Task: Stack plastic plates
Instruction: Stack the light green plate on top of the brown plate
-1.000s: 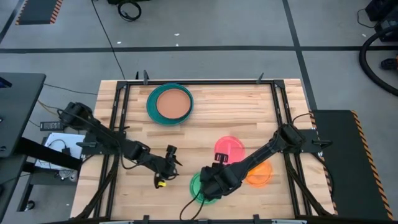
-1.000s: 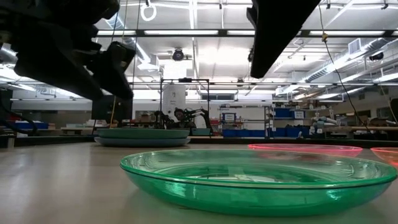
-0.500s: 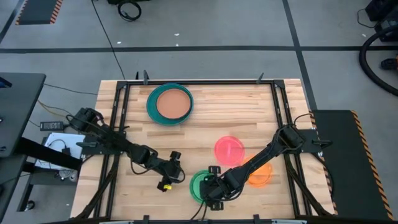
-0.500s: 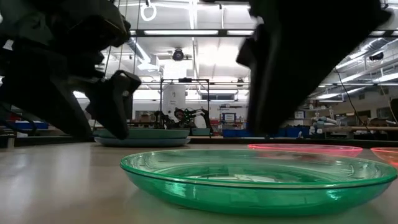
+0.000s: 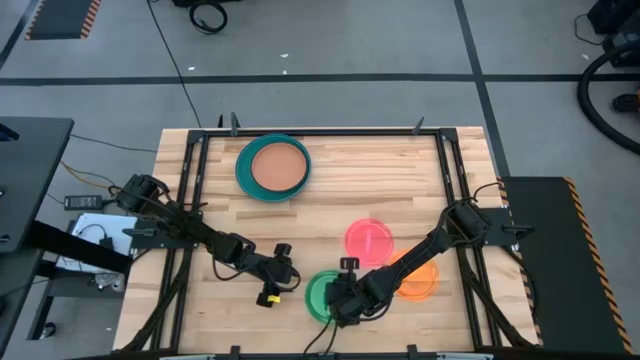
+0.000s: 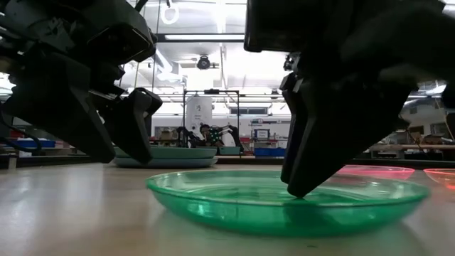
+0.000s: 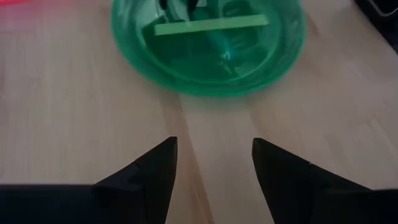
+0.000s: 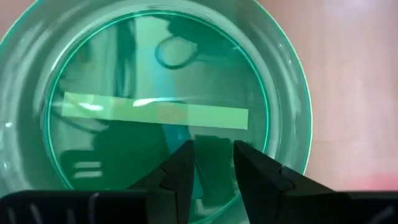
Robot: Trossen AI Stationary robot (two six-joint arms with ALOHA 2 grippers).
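The small green plate (image 5: 316,291) lies flat on the table near its near edge and fills the low view (image 6: 227,206). My right gripper (image 5: 337,298) stands over it, pointing down, its fingers a narrow gap apart (image 8: 213,155). My left gripper (image 5: 286,281) is open just left of the plate, low over the bare wood, and faces the plate's rim (image 7: 208,87) without touching it. The pink plate (image 5: 368,240) and the orange plate (image 5: 422,283) lie to the right. The tan-brown plate (image 5: 278,168) sits inside a teal plate (image 5: 243,172) at the far side. My right gripper comes from above, pointing down, and its fingertips (image 6: 297,190) rest on the green plate's inner floor (image 8: 214,127), on the side toward its right rim. Nothing is pinched between the fingers. The plate lies with its bottom on the table.
A dark frame (image 5: 190,200) borders the wooden table on all sides. Bare wood lies in the middle and on the left half. My right arm (image 5: 420,250) reaches over the orange plate. In the low view the teal stack (image 6: 163,153) and the pink plate (image 6: 370,169) show behind.
My right gripper has dropped onto the green plate. My left gripper has moved right toward the plate and lowered. The green plate has slid a little toward the far edge.
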